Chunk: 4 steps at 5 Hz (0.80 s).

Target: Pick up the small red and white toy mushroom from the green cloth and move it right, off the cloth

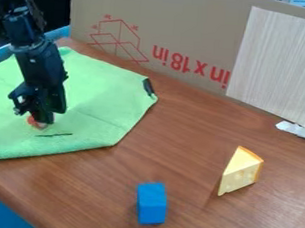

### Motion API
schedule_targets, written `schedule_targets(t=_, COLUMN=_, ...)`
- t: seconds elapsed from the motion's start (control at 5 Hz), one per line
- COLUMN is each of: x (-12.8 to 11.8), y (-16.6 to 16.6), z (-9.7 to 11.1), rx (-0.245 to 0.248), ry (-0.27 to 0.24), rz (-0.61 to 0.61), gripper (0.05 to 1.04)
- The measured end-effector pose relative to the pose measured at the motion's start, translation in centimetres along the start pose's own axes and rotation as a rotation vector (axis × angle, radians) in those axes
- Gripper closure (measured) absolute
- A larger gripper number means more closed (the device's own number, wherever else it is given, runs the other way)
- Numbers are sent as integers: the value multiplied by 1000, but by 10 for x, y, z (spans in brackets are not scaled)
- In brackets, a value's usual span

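- The black gripper (42, 118) is hanging at a small, partly hidden red object (34, 121) on the soft green cloth (94, 116) — whether it is open or closed, I cannot tell.
- A holed, wedge-shaped toy cheese (241, 172) is standing on the wood-grain tabletop (178, 153).
- A smooth blue rectangular block (151, 204) is sitting nearby.
- Flat printed cardboard (183, 23) is rising behind.

Blue rectangular block (152, 204) and pale-yellow cheese wedge (240, 173) on brown wooden table (185, 154), tan cardboard panel (183, 26) behind, pale wood-grain rectangular sheet (283, 67) against it
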<state>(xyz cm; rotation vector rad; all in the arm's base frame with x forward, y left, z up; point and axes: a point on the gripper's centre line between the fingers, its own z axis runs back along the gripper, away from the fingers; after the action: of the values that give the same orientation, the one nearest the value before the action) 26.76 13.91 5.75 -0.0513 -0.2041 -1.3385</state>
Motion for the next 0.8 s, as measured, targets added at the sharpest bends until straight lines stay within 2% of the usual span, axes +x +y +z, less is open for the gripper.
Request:
schedule_targets(t=0.2, x=0, y=0, z=-1, rx=8, ry=2, rz=6, gripper=821)
schedule_targets(t=0.4, x=1, y=0, z=-2, rx=3, ry=7, rz=9, gripper=823)
schedule_targets(t=0.6, x=7, y=-3, z=-2, rx=-20, ry=-25, rz=23, gripper=823)
schedule_targets(t=0.8, x=27, y=9, z=9, rx=-27, ry=-63, rz=29, gripper=823)
